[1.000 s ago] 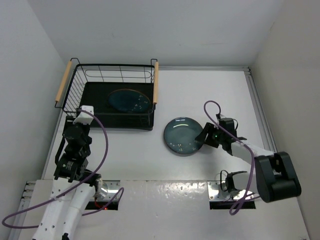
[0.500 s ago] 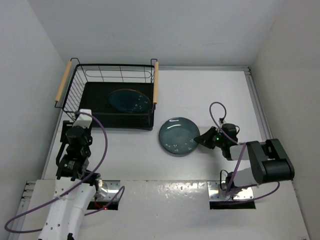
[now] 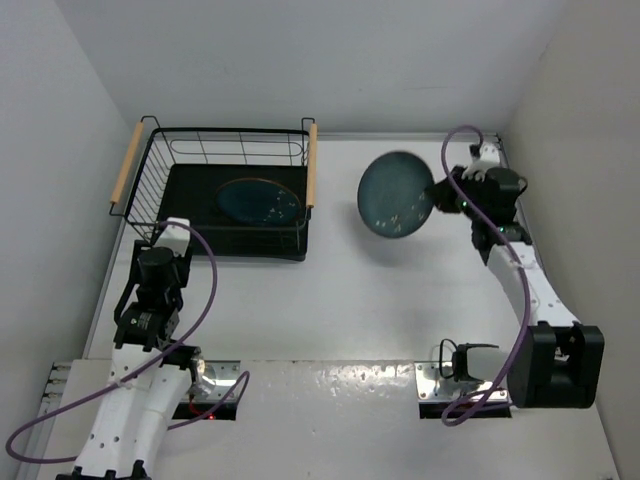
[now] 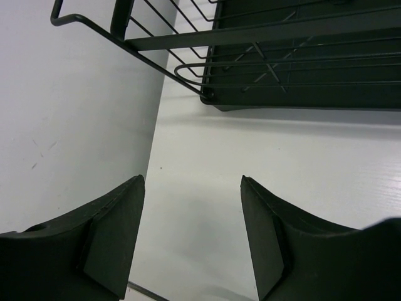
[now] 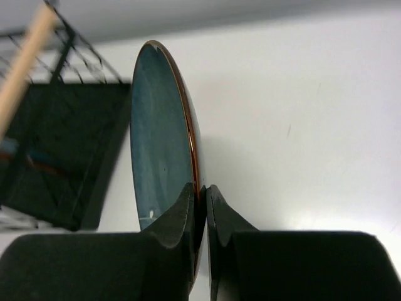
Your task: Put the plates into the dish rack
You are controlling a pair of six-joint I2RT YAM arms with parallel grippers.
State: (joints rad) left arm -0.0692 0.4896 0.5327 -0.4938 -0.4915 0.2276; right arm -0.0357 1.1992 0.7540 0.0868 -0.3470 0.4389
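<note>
Surface: a white surface point(image 3: 400, 300), walled on three sides, with both arms bolted at its near edge.
Dish rack: the black wire dish rack point(image 3: 226, 131) with wooden handles stands at the far left.
Loaded: the first plate point(image 3: 258, 200) stands tilted in the rack, so that half looks done.
Aloft: the second plate point(image 3: 396, 195) hangs on edge above the surface, right of the rack and apart from it.
Right claw: the right claw point(image 5: 199, 195) pinches that plate's rim, closed tight on it.
Left claw: the left claw point(image 4: 192, 183) hovers empty by the rack's near left corner, jaws partly apart.
Left to do: carry the second plate across and set it in the rack.
</note>
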